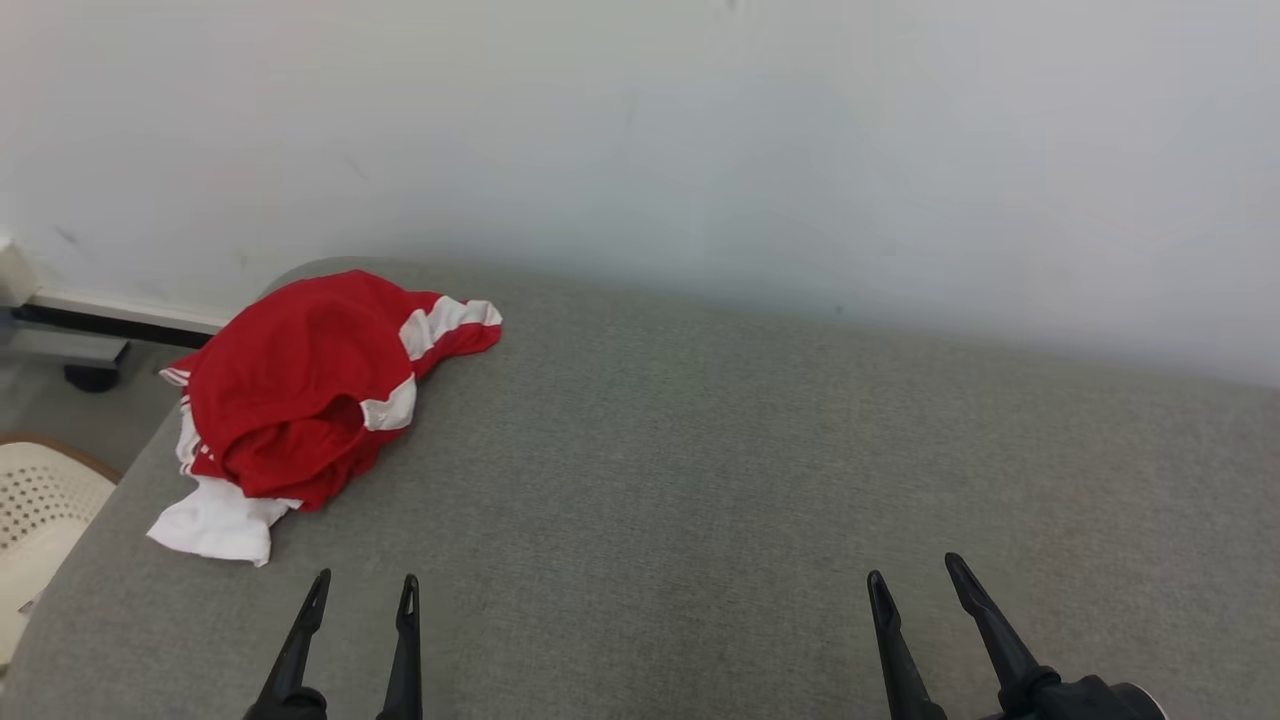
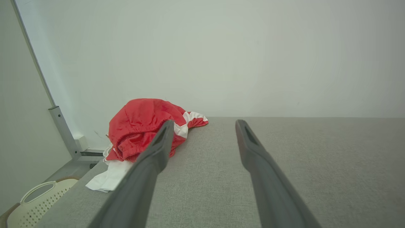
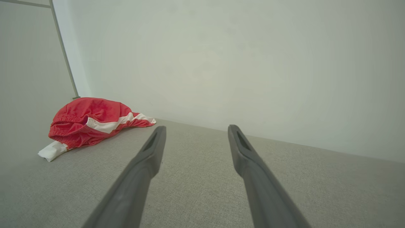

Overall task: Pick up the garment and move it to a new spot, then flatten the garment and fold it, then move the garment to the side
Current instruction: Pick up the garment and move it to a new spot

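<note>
Holding left hand and right hand wide open, empty; leaving the garment lying crumpled ahead-left of the left hand, untouched.

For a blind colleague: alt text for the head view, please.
A crumpled red-and-white garment lies at the far left of a grey surface. The left gripper and right gripper rise from the bottom edge, open and empty.

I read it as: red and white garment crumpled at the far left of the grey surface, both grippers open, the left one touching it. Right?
No. The left gripper is not touching the garment: the head view shows it short of the cloth, bare grey surface between them. The rest stands, with the right gripper open too.
</note>
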